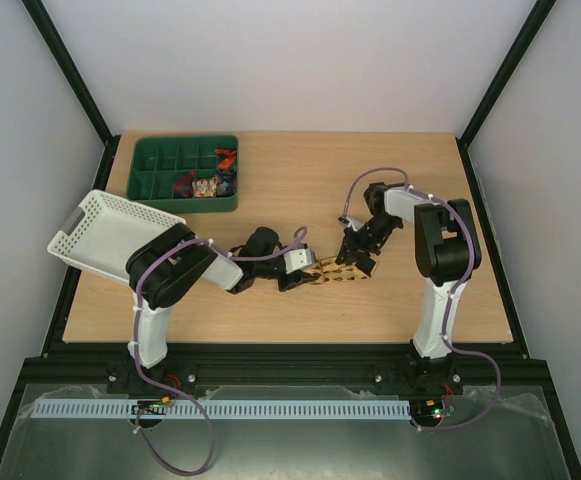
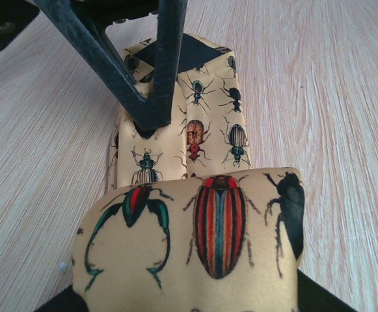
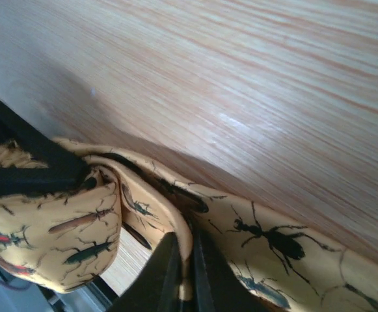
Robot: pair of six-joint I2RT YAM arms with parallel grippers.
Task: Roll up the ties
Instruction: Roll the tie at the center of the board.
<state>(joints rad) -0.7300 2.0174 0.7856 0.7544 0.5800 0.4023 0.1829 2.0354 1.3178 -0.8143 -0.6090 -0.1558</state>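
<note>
White walls and black frame posts close in the work area. A light wooden table with fine straight grain fills the middle of it. A long white slotted strip runs along the near edge in front of the arm bases.

At the table's left edge a white perforated basket sits tilted, partly over the side. Behind it, at the far left corner, stands a green compartment tray. Small coloured items lie in its right-hand cells, too small to identify. Purple cables loop along both arms.

The tie lies near the table's centre, between the two arms. It is tan-gold and printed with beetles in black, red and teal, and it is folded over on itself in layers.

The left gripper holds the tie's broad end. In the left wrist view the fabric is raised off the wood and spans the wide gap between its fingers.

The right gripper has its jaws almost together. They pinch a raised fold of the tie's edge between the fingertips, and a rolled bulge of the fabric sits just beside them.

From the left wrist camera, the right gripper's two fingers meet in a point on the tie's upper surface.
</note>
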